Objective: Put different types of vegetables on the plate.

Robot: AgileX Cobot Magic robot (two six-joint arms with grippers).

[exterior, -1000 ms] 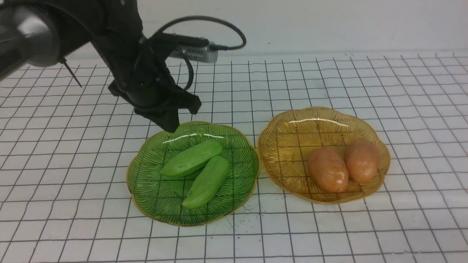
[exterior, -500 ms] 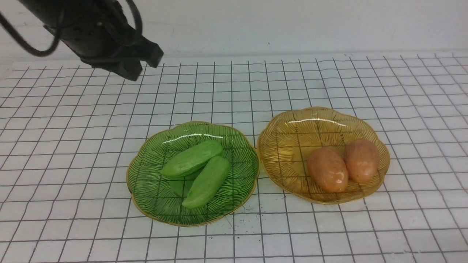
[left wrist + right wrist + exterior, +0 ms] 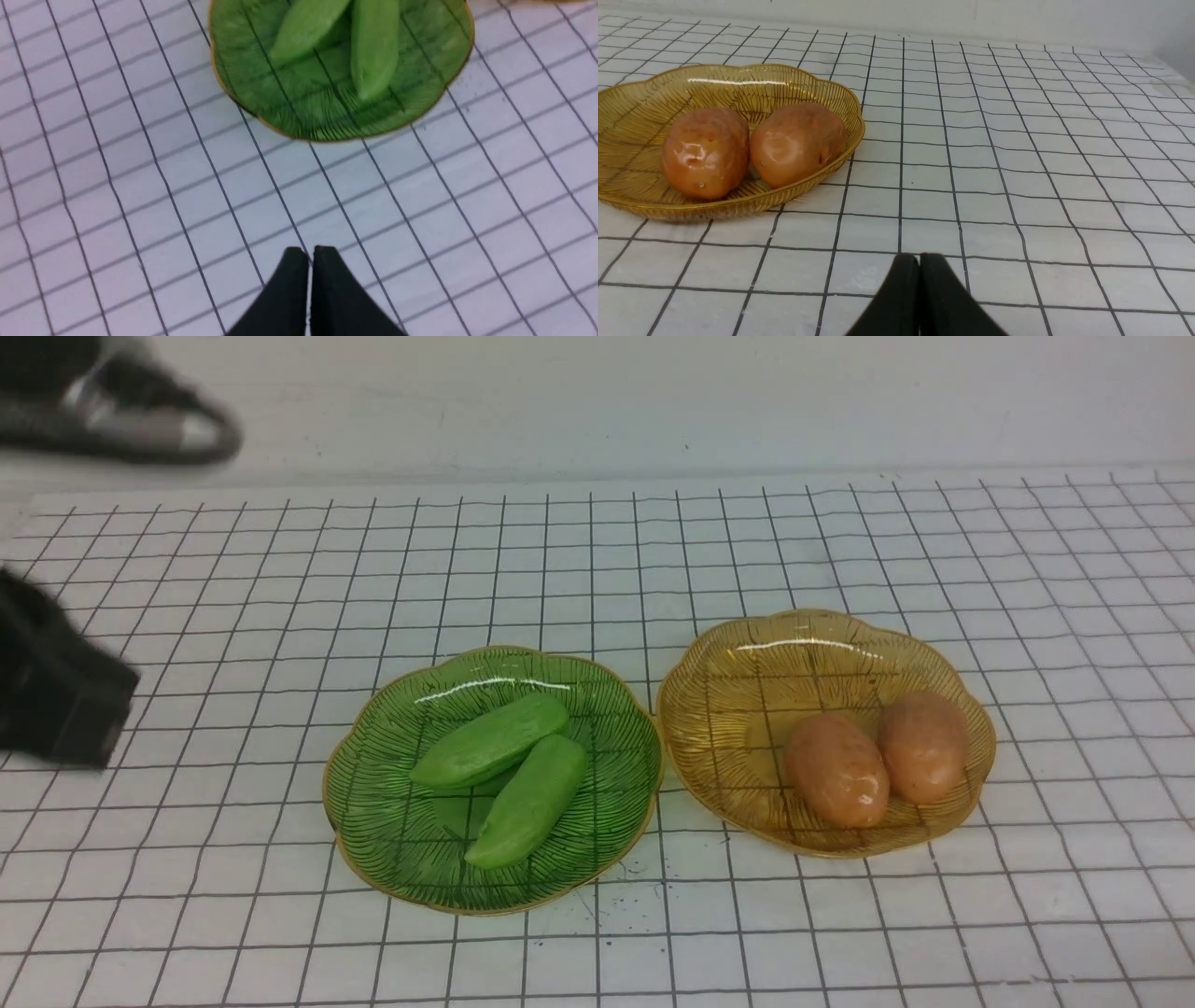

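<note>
Two scalloped glass dishes sit side by side around the middle of the gridded white surface, their rims nearly touching. The green dish, on the left-edge side, holds both light-green gourds: one gourd lies farther back, and the second gourd lies nearer the front edge, the two touching along their sides and angled toward the far right. The amber dish, on the right-edge side, holds both orange-brown potatoes: one potato sits just left of the other potato, pressed together in the right part of the dish.

The left claw hangs over bare surface, apart from the green dish, its two black fingers pressed together with nothing between them. In the front view part of the left arm shows as a dark blur at the left edge. The right claw is likewise pinched closed and empty, low over the surface and well clear of the amber dish.
</note>
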